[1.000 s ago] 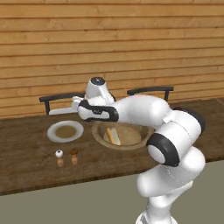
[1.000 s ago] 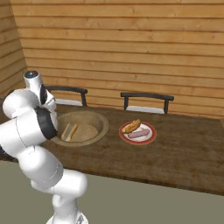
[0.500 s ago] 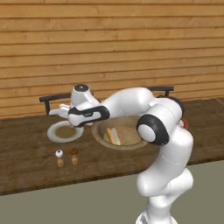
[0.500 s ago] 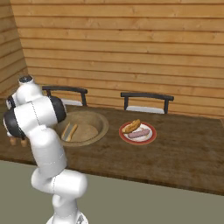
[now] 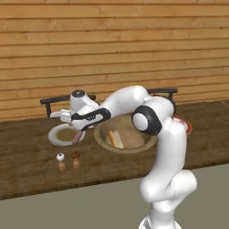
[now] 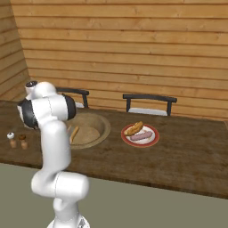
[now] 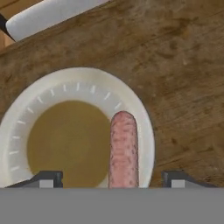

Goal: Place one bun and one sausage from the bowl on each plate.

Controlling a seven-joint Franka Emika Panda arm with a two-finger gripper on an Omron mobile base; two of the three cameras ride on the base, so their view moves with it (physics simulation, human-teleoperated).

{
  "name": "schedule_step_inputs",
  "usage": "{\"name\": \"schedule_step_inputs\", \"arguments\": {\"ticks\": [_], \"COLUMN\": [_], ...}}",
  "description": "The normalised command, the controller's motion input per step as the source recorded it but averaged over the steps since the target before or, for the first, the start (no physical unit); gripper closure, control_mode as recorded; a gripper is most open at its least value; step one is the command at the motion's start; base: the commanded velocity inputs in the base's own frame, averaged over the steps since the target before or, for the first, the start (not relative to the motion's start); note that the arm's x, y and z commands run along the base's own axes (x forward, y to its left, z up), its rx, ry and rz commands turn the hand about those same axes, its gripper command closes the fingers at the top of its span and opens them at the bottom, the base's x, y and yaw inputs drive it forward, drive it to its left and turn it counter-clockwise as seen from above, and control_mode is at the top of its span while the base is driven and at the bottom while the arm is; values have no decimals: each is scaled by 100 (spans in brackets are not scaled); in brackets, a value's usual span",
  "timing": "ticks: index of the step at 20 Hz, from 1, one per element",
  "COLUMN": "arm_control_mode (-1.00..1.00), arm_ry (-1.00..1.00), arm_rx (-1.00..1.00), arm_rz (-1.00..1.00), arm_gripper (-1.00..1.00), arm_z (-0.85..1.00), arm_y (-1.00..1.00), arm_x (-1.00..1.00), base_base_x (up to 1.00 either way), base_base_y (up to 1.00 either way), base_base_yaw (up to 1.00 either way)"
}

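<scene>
My gripper (image 7: 112, 179) is open above the greyish-white plate (image 7: 83, 85) with the tan centre, its fingertips (image 7: 48, 179) wide apart. A reddish-pink sausage (image 7: 123, 148) lies between them on the plate's right side, touching neither. In the left base view the gripper (image 5: 77, 129) hovers over that plate (image 5: 57, 135), with the sausage (image 5: 79, 136) just below it. The wooden bowl (image 5: 147, 142) holds one bun (image 5: 115, 138). The red-rimmed plate (image 6: 153, 139) carries a bun (image 6: 133, 128) and a sausage (image 6: 141, 136).
Two small shakers (image 5: 60, 162) (image 5: 76, 160) stand in front of the greyish-white plate. Dark chair backs (image 6: 149, 97) rise behind the wooden counter (image 6: 187, 156). A white bar (image 7: 52, 13) crosses beyond the plate.
The arm has swung left from the bowl's edge to above the greyish-white plate, and the sausage now shows on that plate's right side.
</scene>
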Motion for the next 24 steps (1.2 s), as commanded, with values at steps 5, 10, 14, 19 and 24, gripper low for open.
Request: {"name": "schedule_step_inputs", "arguments": {"ticks": [5,10,14,19,24], "arm_control_mode": [-100,-100,-100,-100,-100], "arm_ry": [0,4,16,31,21], "arm_rx": [4,13,10,0,-3], "arm_rz": [0,2,8,16,21], "arm_gripper": [-100,-100,-100,-100,-100], "arm_z": [70,49,-24,-47,5], "arm_y": [-38,-100,-100,-95,-44], "arm_x": [-2,-100,-100,-37,1], "base_base_x": [0,0,0,0,0], "base_base_y": [0,0,0,0,0], "base_base_yaw": [0,0,0,0,0]}}
